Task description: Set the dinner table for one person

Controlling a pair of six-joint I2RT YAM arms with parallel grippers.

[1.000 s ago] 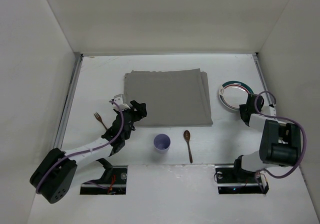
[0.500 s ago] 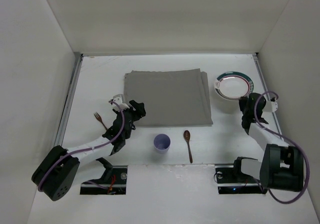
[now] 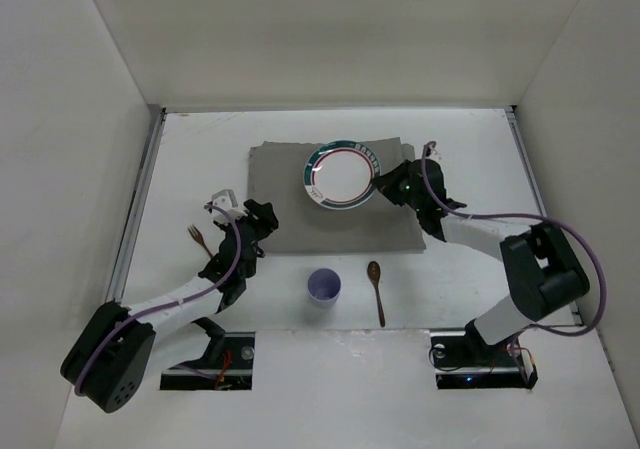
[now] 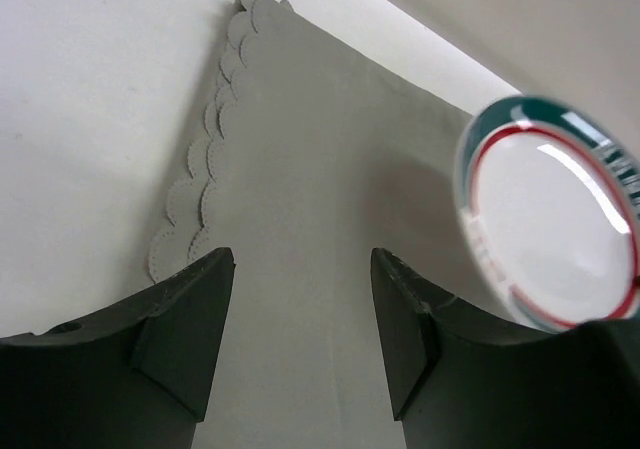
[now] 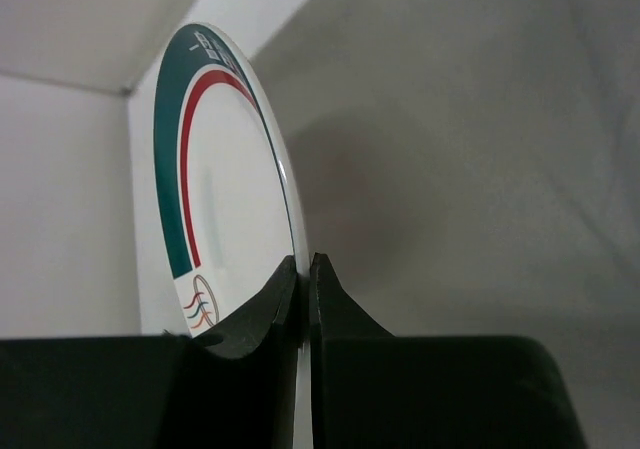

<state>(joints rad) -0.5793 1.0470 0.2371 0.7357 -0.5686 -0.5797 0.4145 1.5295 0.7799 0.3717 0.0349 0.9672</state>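
Note:
My right gripper (image 3: 392,184) is shut on the rim of a white plate (image 3: 342,175) with a green and red band, holding it above the grey cloth mat (image 3: 335,227) on the white dinner table (image 3: 200,159). The right wrist view shows the plate (image 5: 225,229) edge-on, pinched between the fingers, with my right gripper (image 5: 303,269) closed on it. My left gripper (image 3: 268,217) is open and empty at the mat's left edge. In the left wrist view my left gripper (image 4: 300,279) frames the mat (image 4: 310,189), and the plate (image 4: 555,229) shows at right.
A lilac cup (image 3: 323,286) and a wooden spoon (image 3: 377,289) lie in front of the mat. A small wooden fork (image 3: 199,239) lies left of my left arm. Metal rails run along both side edges; white walls enclose the table.
My right arm has carried the plate from the table's right side leftward to above the mat. The left gripper has shifted slightly left.

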